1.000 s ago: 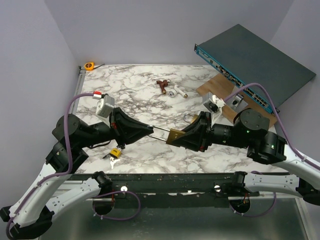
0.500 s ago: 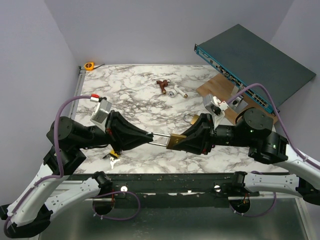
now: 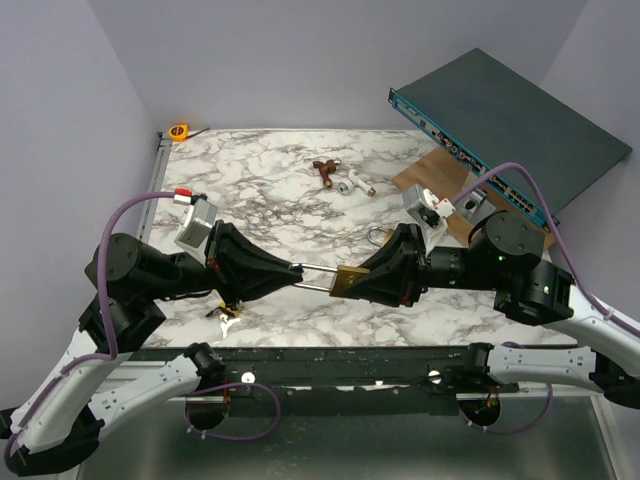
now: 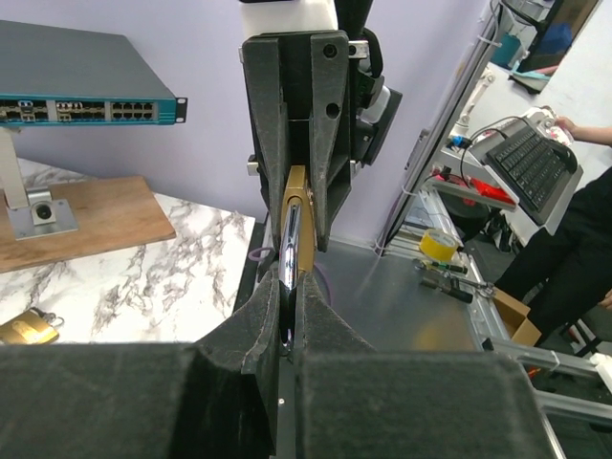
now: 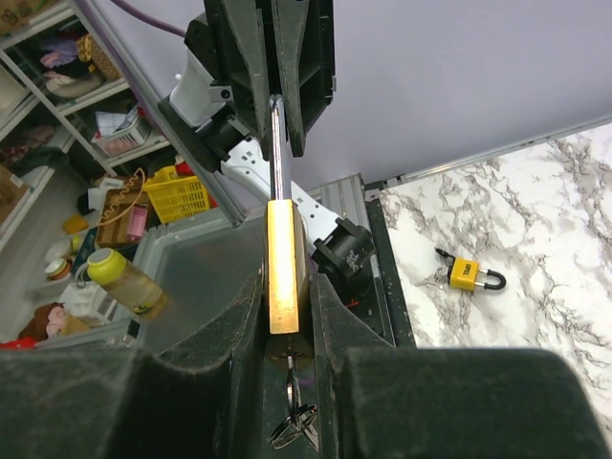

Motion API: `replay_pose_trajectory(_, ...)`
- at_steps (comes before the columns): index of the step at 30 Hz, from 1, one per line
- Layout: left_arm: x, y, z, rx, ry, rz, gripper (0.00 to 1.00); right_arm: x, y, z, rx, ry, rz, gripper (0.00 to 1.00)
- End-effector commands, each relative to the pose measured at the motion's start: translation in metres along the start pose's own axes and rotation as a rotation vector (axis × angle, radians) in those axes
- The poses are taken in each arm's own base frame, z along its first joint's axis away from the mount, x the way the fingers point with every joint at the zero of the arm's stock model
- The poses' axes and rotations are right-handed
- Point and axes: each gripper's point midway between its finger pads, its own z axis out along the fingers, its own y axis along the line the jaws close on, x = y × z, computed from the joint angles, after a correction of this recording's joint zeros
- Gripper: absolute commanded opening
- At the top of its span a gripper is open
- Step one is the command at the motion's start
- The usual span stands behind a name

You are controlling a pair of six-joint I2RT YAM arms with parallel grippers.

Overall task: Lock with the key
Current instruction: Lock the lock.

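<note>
Even, diffuse light from overhead keeps the marble bench (image 3: pixel 300 190) bright, with only soft shadows beneath the arms. In both wrist views the black jaws at the bottom edge are dark and out of focus. The steel shackle (image 4: pixel 290 239) carries a glare streak, and the brass padlock (image 5: pixel 282 268) shines in sharp focus.

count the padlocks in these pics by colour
brass: 2, the held brass padlock and the loose brass padlock
yellow-and-black: 1, the small yellow-and-black padlock
total: 3
</note>
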Motion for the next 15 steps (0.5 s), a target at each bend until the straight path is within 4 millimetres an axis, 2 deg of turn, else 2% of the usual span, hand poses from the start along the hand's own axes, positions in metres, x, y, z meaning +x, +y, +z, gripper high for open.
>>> replay_pose_trajectory(1,0.094,0.013,0.01,0.053,0.327,-0.233,0.0,-0.058,-0.04,0.046,0.139,-0.262,-0.011,0.01)
replay_pose_trajectory(9,0.102,0.021,0.015,0.022,0.321,-0.264,0.0,-0.061,-0.041,0.05,0.138,-0.281,0.006,0.01)
replay_pose_trajectory(15,0.099,0.028,0.021,-0.019,0.229,-0.297,0.0,-0.069,-0.043,0.044,0.157,-0.344,0.029,0.01)
